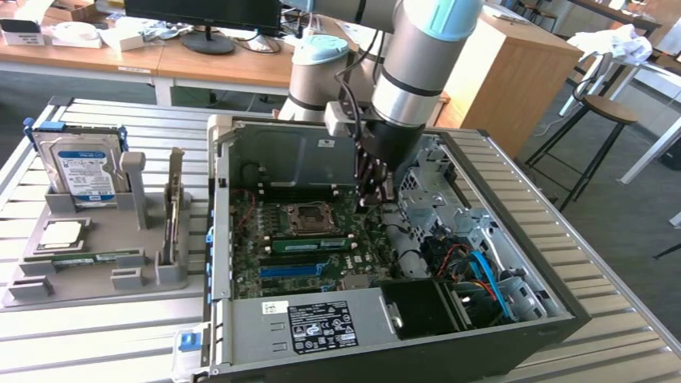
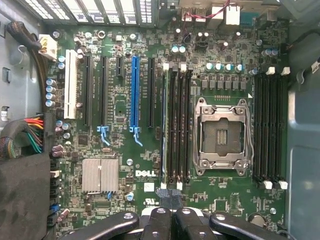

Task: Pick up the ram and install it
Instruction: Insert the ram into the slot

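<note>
on the slatted metal counter, open-topped metal computer case, moulded grey parts holder beside it on the exterior view's left. in the holder, boxy silver hard drive upright at the far end. in the case, on the green motherboard, long thin ram stick in a slot beside the square metal processor socket; black pincer above the slot's end.

Bright, even room light — soft shadow inside case, glare on table slats.

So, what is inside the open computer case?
A motherboard with an empty processor socket and a ram standing in one slot. The gripper hides the board beneath it.
</note>
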You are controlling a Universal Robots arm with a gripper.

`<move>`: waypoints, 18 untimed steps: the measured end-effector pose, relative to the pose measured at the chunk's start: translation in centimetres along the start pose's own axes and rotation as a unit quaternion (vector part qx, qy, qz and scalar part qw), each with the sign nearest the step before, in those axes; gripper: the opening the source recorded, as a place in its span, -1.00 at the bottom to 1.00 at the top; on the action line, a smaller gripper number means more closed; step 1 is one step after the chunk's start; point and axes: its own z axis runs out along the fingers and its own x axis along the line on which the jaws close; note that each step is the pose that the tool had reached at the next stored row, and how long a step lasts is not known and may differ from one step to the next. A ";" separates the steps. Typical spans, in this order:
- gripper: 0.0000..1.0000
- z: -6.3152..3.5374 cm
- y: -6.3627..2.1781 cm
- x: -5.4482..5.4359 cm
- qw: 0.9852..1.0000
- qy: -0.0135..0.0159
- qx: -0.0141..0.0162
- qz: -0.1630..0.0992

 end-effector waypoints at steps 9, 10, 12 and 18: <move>-0.80 0.18 0.00 0.0 1.000 0.000 0.000 0.000; -0.80 0.18 0.00 0.0 1.000 0.000 0.000 0.000; -0.80 0.18 0.00 0.0 1.000 0.000 0.000 0.000; -0.80 0.38 -0.01 0.0 1.000 0.000 0.000 0.000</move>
